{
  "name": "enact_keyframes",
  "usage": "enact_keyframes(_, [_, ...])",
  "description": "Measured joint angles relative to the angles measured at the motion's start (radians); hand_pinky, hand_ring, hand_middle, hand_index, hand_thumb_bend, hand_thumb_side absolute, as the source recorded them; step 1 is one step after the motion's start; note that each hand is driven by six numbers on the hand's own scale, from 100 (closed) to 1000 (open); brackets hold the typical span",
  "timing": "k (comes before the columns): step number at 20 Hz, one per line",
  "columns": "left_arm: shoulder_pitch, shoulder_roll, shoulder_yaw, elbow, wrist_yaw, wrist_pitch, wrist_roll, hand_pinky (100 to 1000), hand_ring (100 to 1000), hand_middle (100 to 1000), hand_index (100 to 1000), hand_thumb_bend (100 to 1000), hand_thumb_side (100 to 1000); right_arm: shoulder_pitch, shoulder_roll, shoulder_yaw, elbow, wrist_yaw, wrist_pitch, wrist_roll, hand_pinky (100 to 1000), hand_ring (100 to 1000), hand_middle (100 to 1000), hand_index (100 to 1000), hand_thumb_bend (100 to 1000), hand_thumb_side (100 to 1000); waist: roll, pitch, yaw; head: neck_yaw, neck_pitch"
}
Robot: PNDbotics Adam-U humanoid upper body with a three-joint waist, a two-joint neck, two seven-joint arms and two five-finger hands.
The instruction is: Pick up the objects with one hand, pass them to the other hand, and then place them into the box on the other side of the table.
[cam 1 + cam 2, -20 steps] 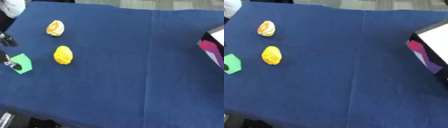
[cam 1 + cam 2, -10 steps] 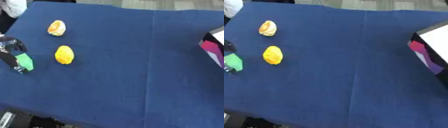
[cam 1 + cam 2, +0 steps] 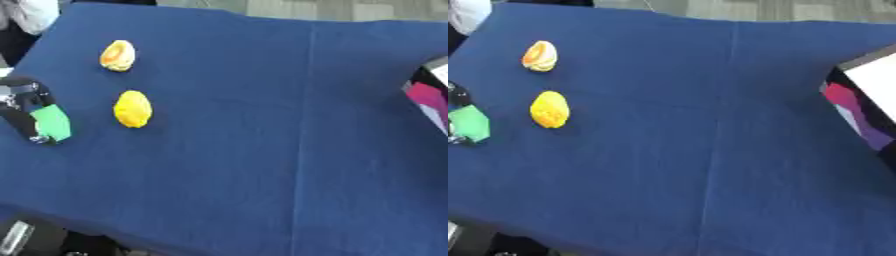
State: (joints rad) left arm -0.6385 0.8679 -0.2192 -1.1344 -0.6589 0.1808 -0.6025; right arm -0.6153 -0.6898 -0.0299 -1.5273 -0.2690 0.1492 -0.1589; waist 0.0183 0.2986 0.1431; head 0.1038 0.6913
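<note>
A flat green block (image 3: 52, 122) lies near the left edge of the blue table (image 3: 297, 160). My left hand (image 3: 17, 107) comes in from the left, its dark fingers (image 3: 24, 127) curled round the block's left side and lower end. To the block's right lies a yellow lemon-like fruit (image 3: 133, 109), and farther back an orange-and-yellow fruit (image 3: 117, 55). The box (image 3: 875, 82), white on top with a pink and purple side, stands at the right edge, partly cut off. My right hand is nowhere in either view.
The table's front edge runs askew across the bottom, with dark floor and a grey thing (image 3: 16, 237) below the lower left corner. A white cloth shape (image 3: 33, 12) shows beyond the far left corner.
My left hand has come down from behind the green block and closed its fingers round it. The block has shifted slightly. Both fruits lie where they were.
</note>
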Motion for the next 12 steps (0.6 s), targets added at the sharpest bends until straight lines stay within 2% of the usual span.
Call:
enact_keyframes(4, [0.008,-0.004,0.001,-0.006,0.016,0.004,0.006,768,723,595,542,429,100,0.0,0.0,0.0,0.0,0.0,-0.001,-0.002,822,791,760,904,555,299,0.0,0.0,0.001,0.0,0.0])
enact_keyframes(6, [0.018,-0.004,0.006,-0.035,0.033,0.004,0.006,758,704,583,530,400,100,0.0,0.0,0.0,0.0,0.0,-0.002,-0.004,822,791,761,904,554,299,0.0,0.0,0.003,0.0,0.0])
enact_keyframes(12, [0.032,0.025,0.059,-0.26,0.123,0.038,0.032,718,635,541,512,344,100,-0.045,-0.004,0.001,-0.012,0.0,-0.006,-0.011,824,797,764,900,578,269,0.0,-0.001,0.012,-0.035,-0.008])
